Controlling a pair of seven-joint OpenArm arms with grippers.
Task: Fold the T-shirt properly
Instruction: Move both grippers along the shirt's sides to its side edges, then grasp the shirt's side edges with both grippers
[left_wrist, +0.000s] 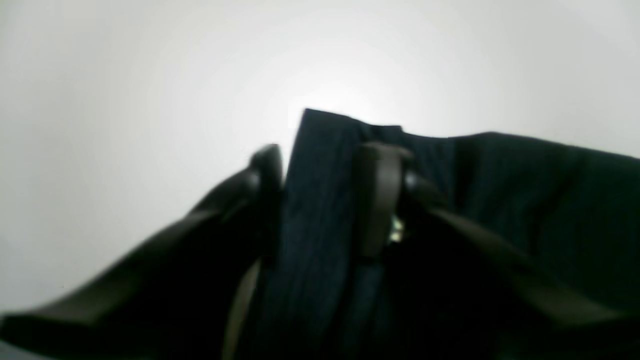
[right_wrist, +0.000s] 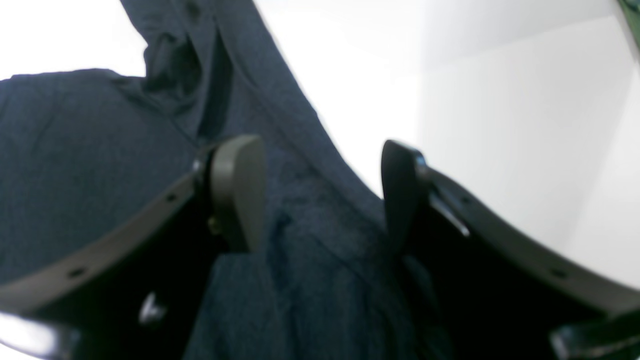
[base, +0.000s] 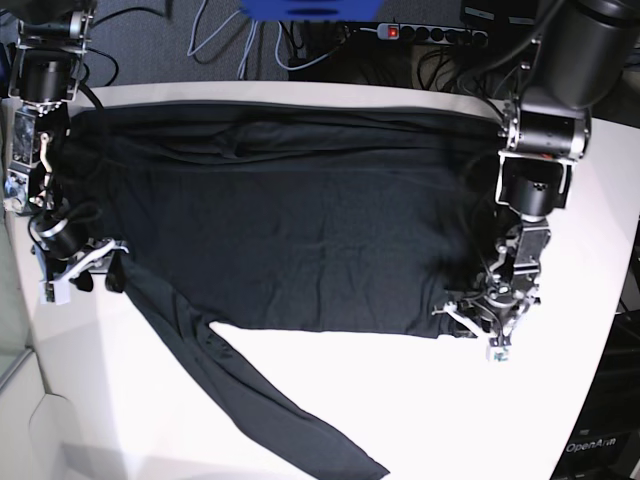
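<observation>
Cables (base: 215, 35) and a power strip (base: 430, 33) with a red switch along the dark strip behind the white counter (base: 400, 410); blue object (base: 310, 8) at the top edge, blurred. Nothing lying across the garment except the two arms at its ends.

T-shirt (base: 300, 230), plain black, long-sleeved, spread flat across the counter's far half, folded lengthwise with a straight near hem. One sleeve (base: 250, 390) trailing diagonally toward the near edge, cuff almost at the counter's rim. Soft wrinkles near the top fold.

Left tool (base: 487, 318) low at the shirt's near corner on the base view's right side; in the left wrist view (left_wrist: 320, 165), narrowed around an upright fold of black fabric (left_wrist: 320, 200), fingers closing on either side of it, not yet pressed to it. Right tool (right_wrist: 320, 195) with fingers wide apart, hanging over dark knit cloth (right_wrist: 75, 175), gripping nothing; in the base view (base: 85, 265), at the shirt's opposite side by the sleeve's root.
</observation>
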